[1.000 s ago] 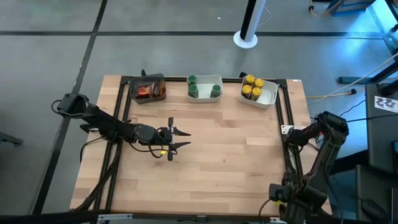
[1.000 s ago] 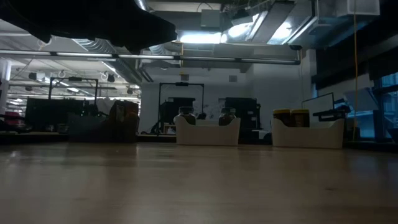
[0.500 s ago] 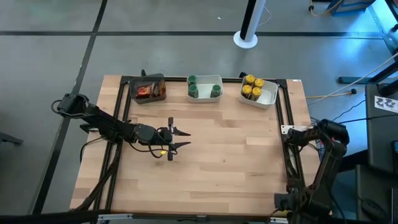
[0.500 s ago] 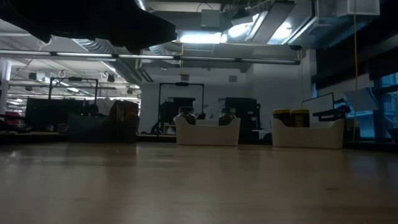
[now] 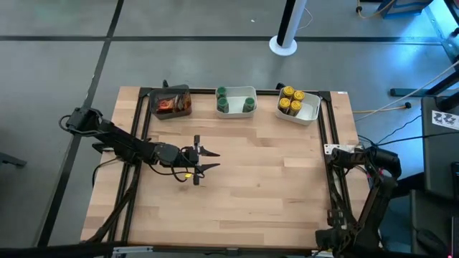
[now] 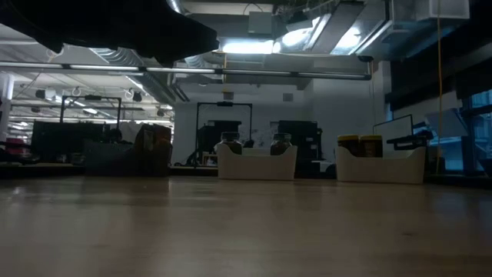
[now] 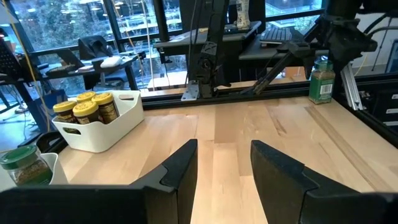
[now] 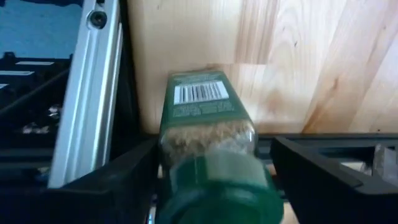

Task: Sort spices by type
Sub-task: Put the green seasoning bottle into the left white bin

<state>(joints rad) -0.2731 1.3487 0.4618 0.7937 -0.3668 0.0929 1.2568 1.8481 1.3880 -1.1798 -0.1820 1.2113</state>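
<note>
- Yellow-lidded spice jars (image 5: 290, 99): 4 stand upright, packed close together in the white tray at the table's far right corner; 3 of them show in the left wrist view (image 7: 87, 109).
- Green-lidded spice jars (image 5: 222, 99): upright in the middle white tray, at least 3, set at its 2 ends.
- Reddish-brown spice jars (image 5: 171, 104): lying in the dark tray at the far left; count unclear.
- 1 more green-lidded jar (image 8: 208, 152): barcode label, pale contents, at the table's right edge by the metal frame.
</note>
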